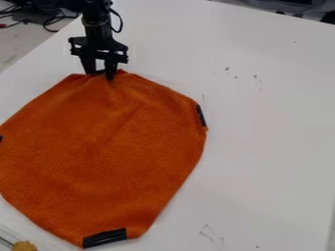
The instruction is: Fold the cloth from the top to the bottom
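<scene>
Cloth [108, 152] touches the hand [101, 74] along its top edge.

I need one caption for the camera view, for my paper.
Black gripper at the top edge of an orange cloth with black strips along its border, on a white table.

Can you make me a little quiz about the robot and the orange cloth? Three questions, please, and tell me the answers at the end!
1. Where is the gripper?
A) at the cloth's bottom edge
B) at its top edge
C) at its right edge
2. Fill in the colour: the table under the cloth is ____.
3. True or false: the cloth is rolled up into a ball.

Key: 1 B; 2 white; 3 false.
</scene>
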`<state>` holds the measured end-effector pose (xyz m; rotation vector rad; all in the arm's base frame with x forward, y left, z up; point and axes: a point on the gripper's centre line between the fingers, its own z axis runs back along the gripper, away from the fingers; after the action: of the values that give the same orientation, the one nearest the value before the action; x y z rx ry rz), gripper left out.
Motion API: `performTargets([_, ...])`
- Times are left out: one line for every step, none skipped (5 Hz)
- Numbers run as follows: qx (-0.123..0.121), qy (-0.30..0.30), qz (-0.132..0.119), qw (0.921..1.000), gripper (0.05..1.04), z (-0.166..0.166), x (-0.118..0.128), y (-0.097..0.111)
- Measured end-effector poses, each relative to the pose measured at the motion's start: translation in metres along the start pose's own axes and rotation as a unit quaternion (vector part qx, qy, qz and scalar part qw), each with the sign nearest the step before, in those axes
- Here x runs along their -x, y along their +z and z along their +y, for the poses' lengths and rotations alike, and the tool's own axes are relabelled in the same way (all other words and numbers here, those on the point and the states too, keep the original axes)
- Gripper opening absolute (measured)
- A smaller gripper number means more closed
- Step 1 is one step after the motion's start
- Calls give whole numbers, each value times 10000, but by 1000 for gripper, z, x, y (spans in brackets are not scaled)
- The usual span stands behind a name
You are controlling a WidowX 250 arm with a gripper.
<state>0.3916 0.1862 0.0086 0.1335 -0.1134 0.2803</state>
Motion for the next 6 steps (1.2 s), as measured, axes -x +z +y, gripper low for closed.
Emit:
performTargets([-220, -34, -70, 9997, 474, -7, 4, 8])
performTargets([-521, -20, -475, 9975, 411, -17, 2, 45])
performTargets([-679, 129, -776, 9946, 313, -28, 9, 73])
performTargets([-635, 324, -909, 9933, 219, -47, 33, 92])
performTargets([-303, 672, -855, 9936, 165, -61, 74, 91])
performTargets([20, 891, -657, 9939, 140, -77, 110, 76])
